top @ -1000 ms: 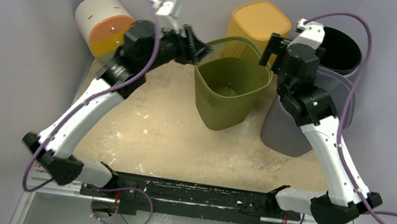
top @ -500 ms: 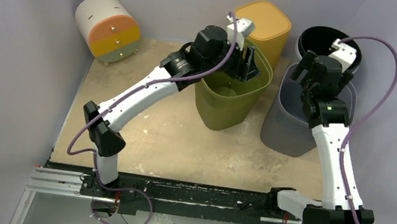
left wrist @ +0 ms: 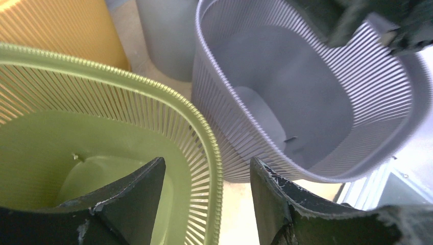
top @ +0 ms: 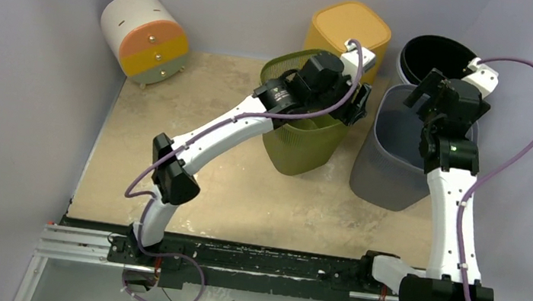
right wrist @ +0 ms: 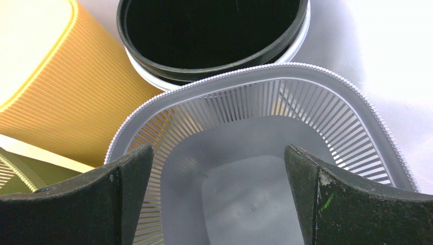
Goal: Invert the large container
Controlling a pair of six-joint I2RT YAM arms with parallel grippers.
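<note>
The large grey slatted container (top: 385,173) stands upright, open mouth up, just beside the green basket (top: 302,147).

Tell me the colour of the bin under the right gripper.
The bin is grey; right wrist view.

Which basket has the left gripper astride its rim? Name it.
The green basket: its rim runs through the open left gripper. The grey basket stands beside it.

The top camera looks down from above and behind; the 2 wrist cameras, close in, share the grey basket (right wrist: 245,132).
</note>
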